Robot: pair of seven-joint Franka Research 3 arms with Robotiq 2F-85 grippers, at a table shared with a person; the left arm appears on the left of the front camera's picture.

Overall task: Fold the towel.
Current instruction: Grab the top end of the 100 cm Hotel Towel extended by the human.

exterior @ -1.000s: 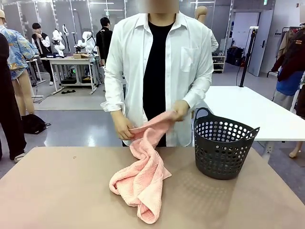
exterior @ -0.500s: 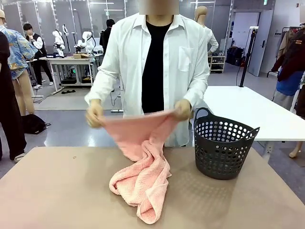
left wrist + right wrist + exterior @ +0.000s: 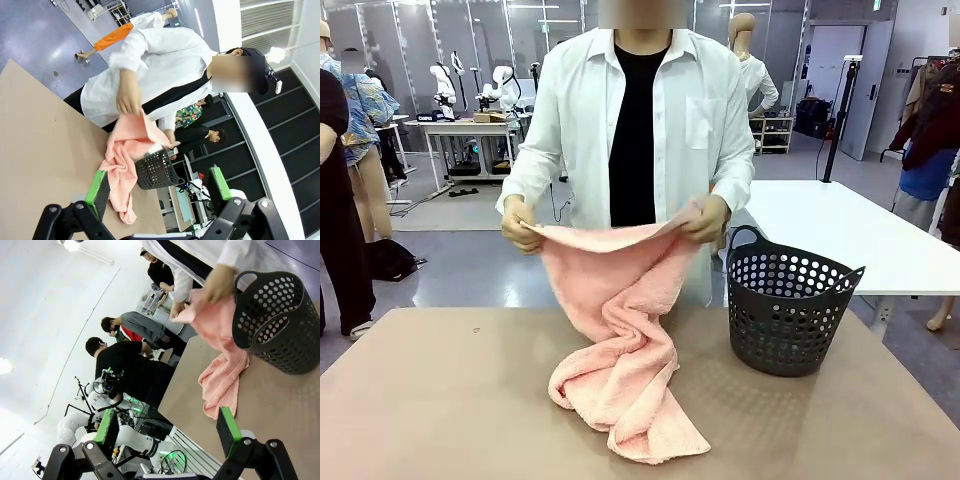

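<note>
Hanging from a person's grip: pink terry towel; top edge is held stretched between one hand and the other hand; lower part is heaped on the tan table | dark perforated basket is set near the heap, apart | left gripper and right gripper: jaws spread wide, nothing held

Left gripper: black, two fingers, green pads. Jaws stand wide apart with nothing between them. It hangs in the air, touching nothing, wrist rolled off level.

Right gripper: same build, green pads. Jaws stand equally wide and empty. It hangs aloft in free air, wrist likewise rolled.
</note>
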